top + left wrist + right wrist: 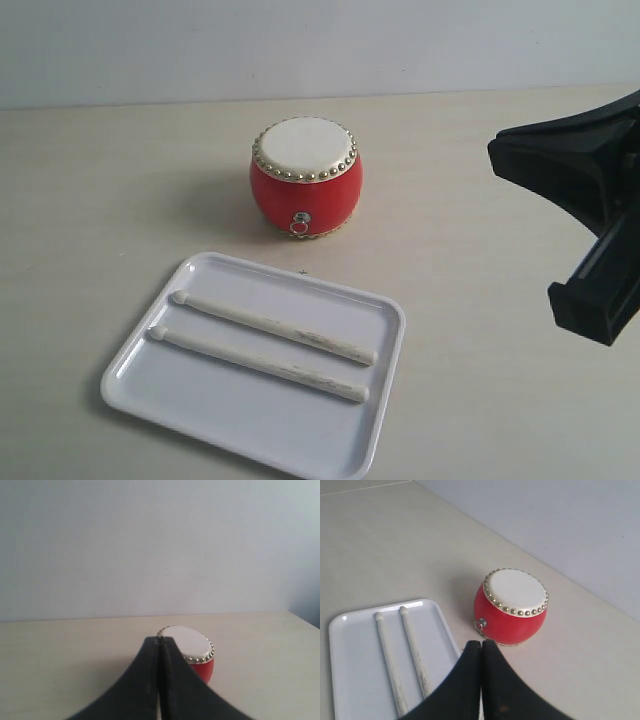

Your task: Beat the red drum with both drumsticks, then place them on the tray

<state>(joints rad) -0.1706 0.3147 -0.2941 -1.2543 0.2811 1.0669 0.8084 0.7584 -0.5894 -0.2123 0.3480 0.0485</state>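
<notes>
Drumsticks [275,326], thin cream wooden rods with rounded tips, lie parallel in the glossy white tray [200,400], the gold-studded red drum [305,195] on the desk [100,180] near its long edge, left gripper [159,641] and right gripper [481,645] pinched closed, empty.

A pale beige, faintly grained tabletop [100,180] carries a squat, glossy red barrel drum [306,190] with a cream skin ringed in gold studs, standing upright. A flat white rectangular plastic tray [240,415] with rounded corners lies near the drum, on its camera side, not touching it.
</notes>
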